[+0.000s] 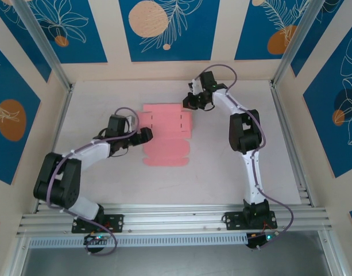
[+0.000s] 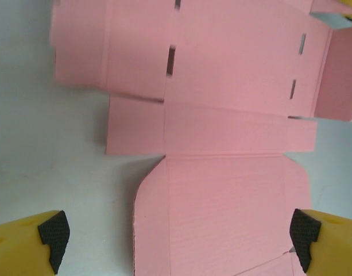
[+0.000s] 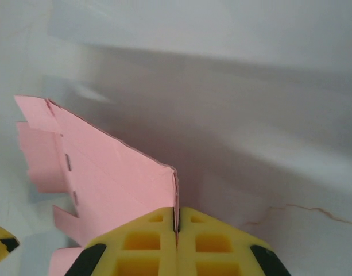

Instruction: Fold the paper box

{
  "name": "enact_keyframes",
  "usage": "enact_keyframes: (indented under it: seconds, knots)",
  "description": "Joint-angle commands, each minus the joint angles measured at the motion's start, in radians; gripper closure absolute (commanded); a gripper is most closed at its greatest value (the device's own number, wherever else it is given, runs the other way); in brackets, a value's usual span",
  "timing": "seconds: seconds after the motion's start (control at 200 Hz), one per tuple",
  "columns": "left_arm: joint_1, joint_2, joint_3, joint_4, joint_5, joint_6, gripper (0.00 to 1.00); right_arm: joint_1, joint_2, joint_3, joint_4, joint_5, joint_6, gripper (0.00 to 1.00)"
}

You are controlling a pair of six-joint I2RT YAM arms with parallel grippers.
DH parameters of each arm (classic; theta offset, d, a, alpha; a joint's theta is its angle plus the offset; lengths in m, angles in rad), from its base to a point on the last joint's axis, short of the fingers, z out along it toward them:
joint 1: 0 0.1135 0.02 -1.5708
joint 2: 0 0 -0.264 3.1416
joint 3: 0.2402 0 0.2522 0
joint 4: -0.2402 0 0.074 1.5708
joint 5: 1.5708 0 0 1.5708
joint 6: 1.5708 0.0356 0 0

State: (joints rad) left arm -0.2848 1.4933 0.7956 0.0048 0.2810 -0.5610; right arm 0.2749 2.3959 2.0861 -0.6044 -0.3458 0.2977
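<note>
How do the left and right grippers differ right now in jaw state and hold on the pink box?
The left gripper is wide open, holding nothing; the right gripper is shut on the paper box. The left sits at the box's left side, the right at its far-right corner. Both have yellow fingers.

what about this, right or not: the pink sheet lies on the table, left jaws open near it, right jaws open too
Not quite: the right jaws are shut, pinching a raised flap of the pink sheet, as the right wrist view shows. The rest holds.
</note>
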Motion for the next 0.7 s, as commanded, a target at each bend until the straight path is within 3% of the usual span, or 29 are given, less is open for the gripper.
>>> enact_keyframes:
  seconds: [0.0, 0.185, 0.39, 0.695]
  knots:
    - [0.031, -0.099, 0.074, -0.08, -0.061, 0.068, 0.0, 0.01, -0.098, 0.032, -0.017, 0.003, -0.104, 1.0]
    - [0.051, -0.197, 0.168, -0.137, -0.155, 0.224, 0.0, 0.051, -0.179, -0.012, 0.028, 0.006, -0.193, 1.0]
    - [0.055, -0.196, 0.317, -0.14, -0.158, 0.505, 0.0, 0.07, -0.263, -0.06, 0.081, -0.037, -0.256, 1.0]
    - [0.055, 0.022, 0.577, -0.168, 0.134, 0.939, 0.02, 0.076, -0.352, -0.188, 0.186, -0.164, -0.298, 1.0]
